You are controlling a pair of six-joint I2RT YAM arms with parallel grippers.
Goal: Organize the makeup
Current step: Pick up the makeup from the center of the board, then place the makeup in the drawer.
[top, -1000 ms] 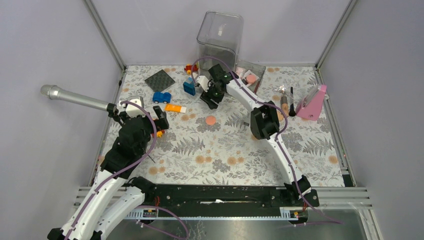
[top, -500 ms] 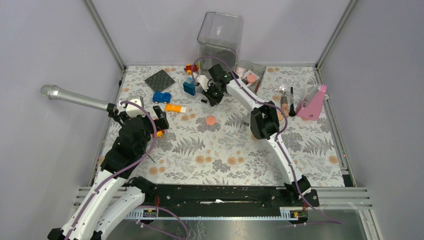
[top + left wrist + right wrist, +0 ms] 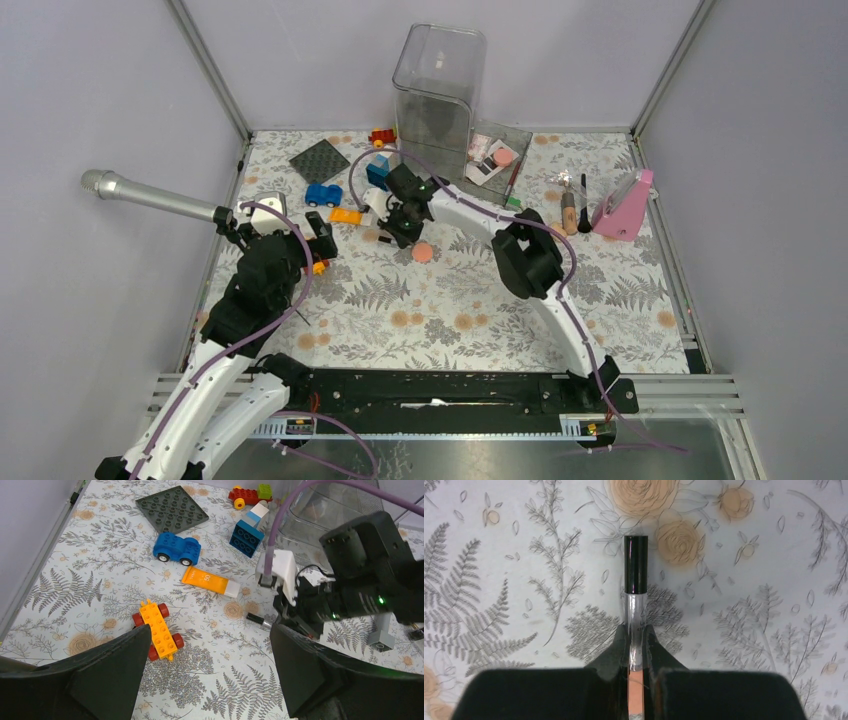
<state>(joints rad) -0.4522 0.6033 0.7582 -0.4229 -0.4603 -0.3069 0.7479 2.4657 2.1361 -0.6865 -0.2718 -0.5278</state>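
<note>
The right pincer (image 3: pixel 636 634) pinches a slim gloss tube (image 3: pixel 635 575) by its clear end, near the coral disc (image 3: pixel 423 251) on the counter (image 3: pixel 600 300); so thin a bite on slick plastic could let it swivel or slip free.

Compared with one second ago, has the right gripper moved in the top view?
Yes. The right gripper, shut on a clear tube, has moved away from the clear container, toward the arms' bases and slightly left, near the coral disc.
</note>
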